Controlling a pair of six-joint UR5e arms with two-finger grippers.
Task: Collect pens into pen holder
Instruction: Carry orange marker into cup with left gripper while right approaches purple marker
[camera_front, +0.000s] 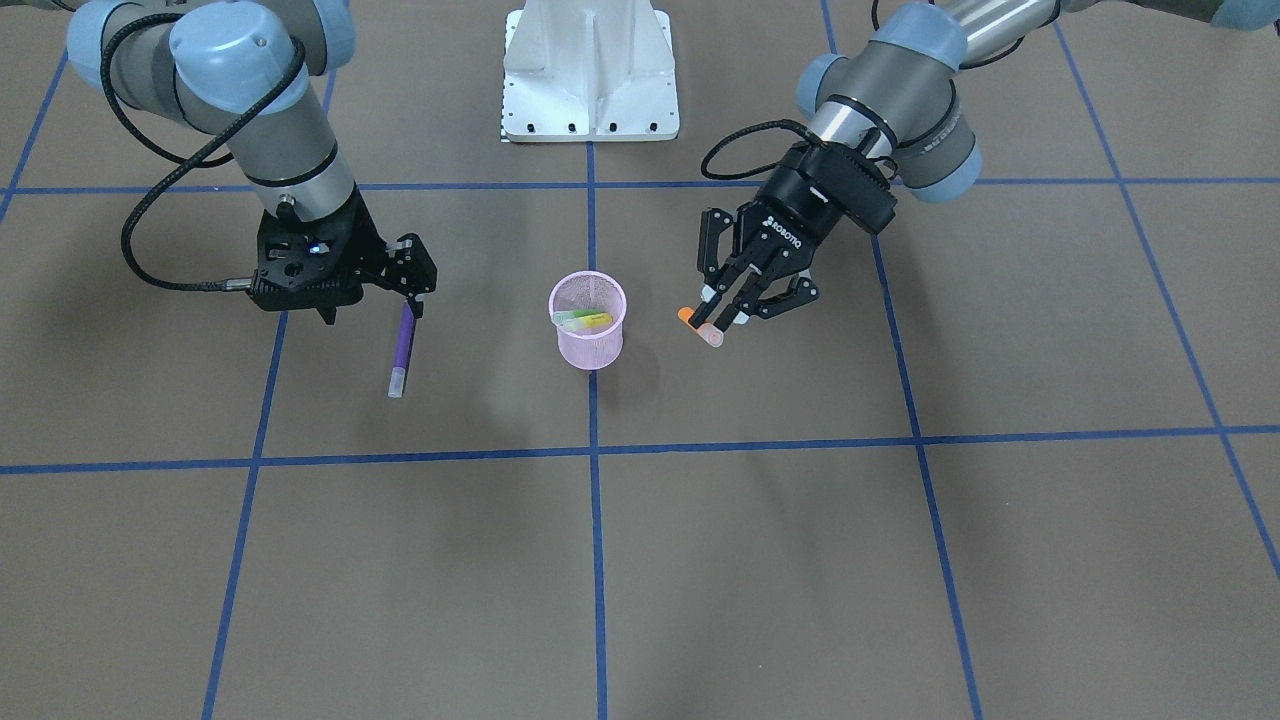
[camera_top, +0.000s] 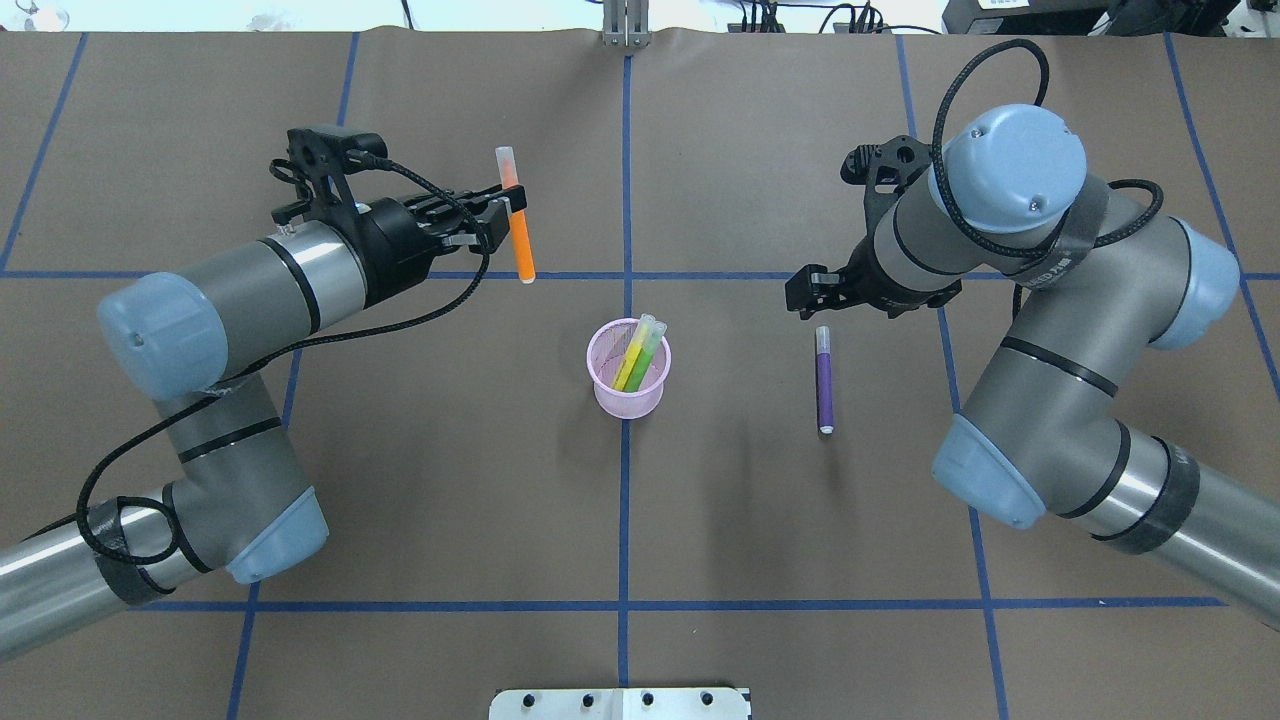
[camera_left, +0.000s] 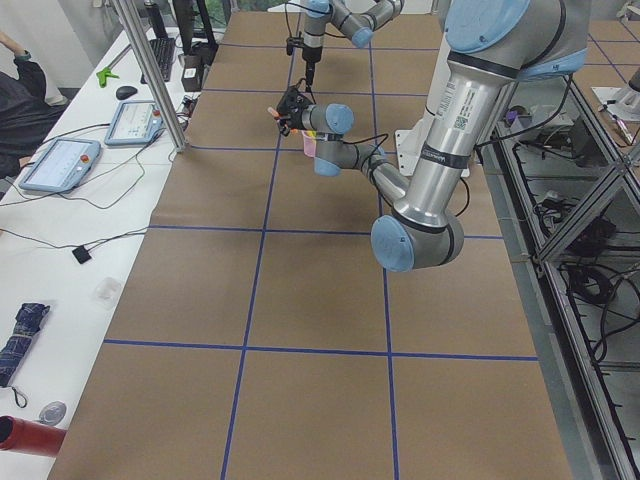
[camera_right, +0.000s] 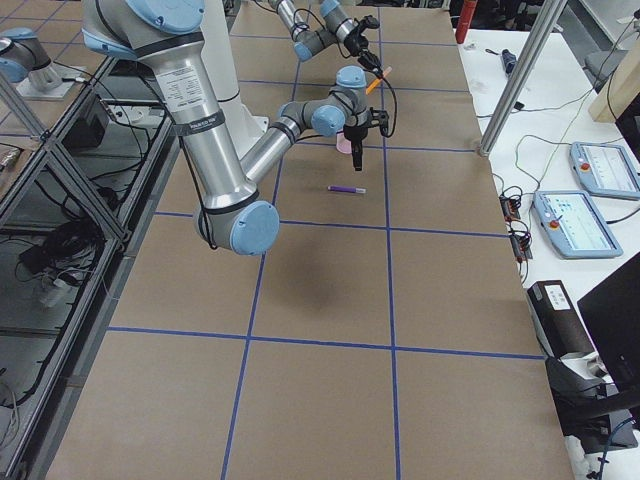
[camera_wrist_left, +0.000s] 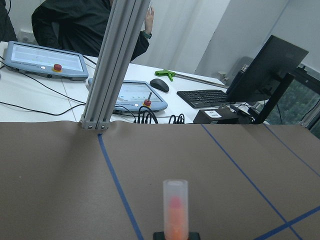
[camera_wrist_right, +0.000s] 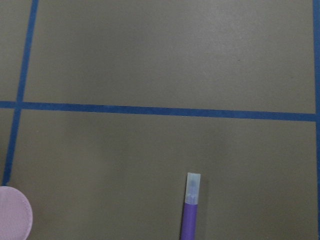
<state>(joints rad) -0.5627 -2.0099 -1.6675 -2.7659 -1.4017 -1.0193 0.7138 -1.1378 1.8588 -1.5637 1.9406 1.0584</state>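
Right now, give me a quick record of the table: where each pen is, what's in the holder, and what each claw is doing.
pen holder: pink mesh cup, upright, mid-table
inside it: yellow pen and green pen, both leaning
orange pen: clamped in the left claw, off the table
purple pen: lying flat on the table, not gripped
right claw: above one end of the purple pen; open
pens not yet in the holder: two
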